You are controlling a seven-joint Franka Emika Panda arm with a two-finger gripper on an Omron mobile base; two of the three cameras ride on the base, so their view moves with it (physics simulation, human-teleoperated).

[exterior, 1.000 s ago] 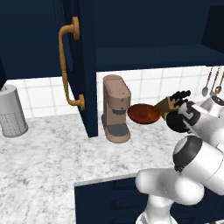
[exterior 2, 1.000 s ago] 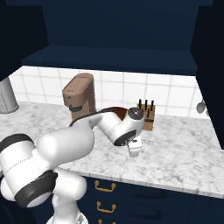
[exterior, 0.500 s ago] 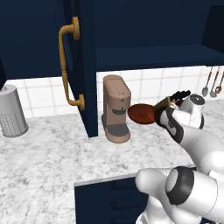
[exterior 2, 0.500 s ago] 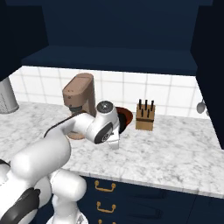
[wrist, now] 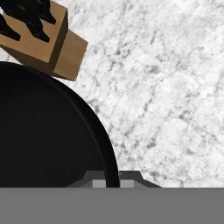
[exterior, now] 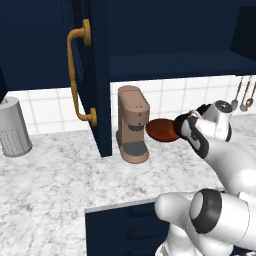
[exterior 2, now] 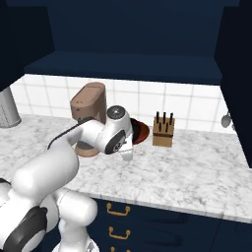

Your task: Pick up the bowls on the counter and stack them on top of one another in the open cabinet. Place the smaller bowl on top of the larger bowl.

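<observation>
Above the counter [exterior: 55,185], just right of the coffee machine [exterior: 133,123], the gripper [exterior: 181,127] has its jaws pinched tight on the rim of the black bowl, and the reddish-brown bowl is still on the stone, between the machine and the wrist. From the right base view the reddish-brown bowl [exterior 2: 140,132] peeks out behind the white wrist, with the knife block [exterior 2: 163,131] just to its right on the counter. From the hand camera, the dark inside of the black bowl [wrist: 48,131] sweeps across the left, its rim running straight down between the fingertips, marbled stone beyond and the knife block [wrist: 43,41] at the far corner. Now the key relation: the open cabinet [exterior: 170,60] sits directly above and a little behind the bowl, its shelf floor overhanging the coffee machine, the door with the brass handle [exterior: 77,75] swung out to the left. By my read, the black bowl has to travel over the reddish-brown bowl on the counter and be set down in it first, staying flat.
</observation>
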